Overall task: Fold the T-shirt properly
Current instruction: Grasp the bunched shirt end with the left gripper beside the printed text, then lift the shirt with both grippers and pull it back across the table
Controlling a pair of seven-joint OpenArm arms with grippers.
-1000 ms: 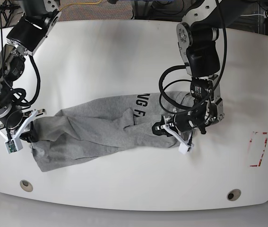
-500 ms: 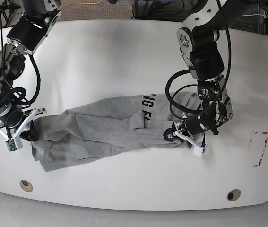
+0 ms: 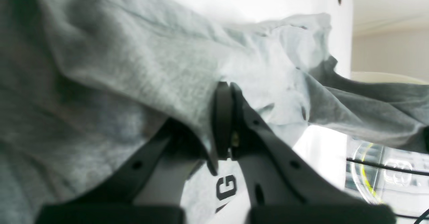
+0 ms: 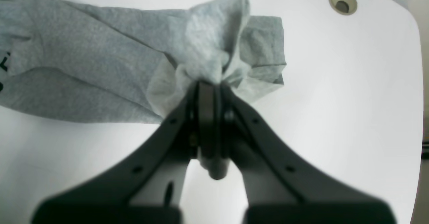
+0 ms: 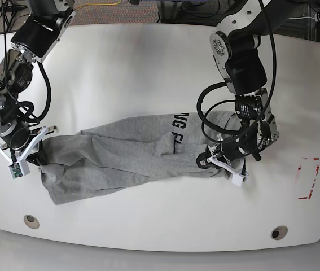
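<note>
The heather-grey T-shirt (image 5: 120,155) lies stretched and rumpled across the middle of the white table, with part of its dark block lettering (image 5: 174,127) facing up. My left gripper (image 5: 211,160), on the right of the base view, is shut on the T-shirt's right end; the left wrist view shows its jaws pressed together on a fold of grey cloth (image 3: 187,79) at the left gripper (image 3: 224,123). My right gripper (image 5: 35,159), on the base view's left, is shut on a bunched corner (image 4: 218,59) of the T-shirt, pinched at the right gripper (image 4: 208,93).
The white table (image 5: 148,68) has round holes near its front edge at the left (image 5: 31,221) and right (image 5: 279,232). A red-outlined mark (image 5: 308,178) sits at the table's right side. Dark arm cables (image 5: 210,118) loop over the shirt's right end.
The left gripper has slid right with the shirt's end and closed fully on it, drawing the cloth longer. The right arm has stayed almost still, keeping its grip.
</note>
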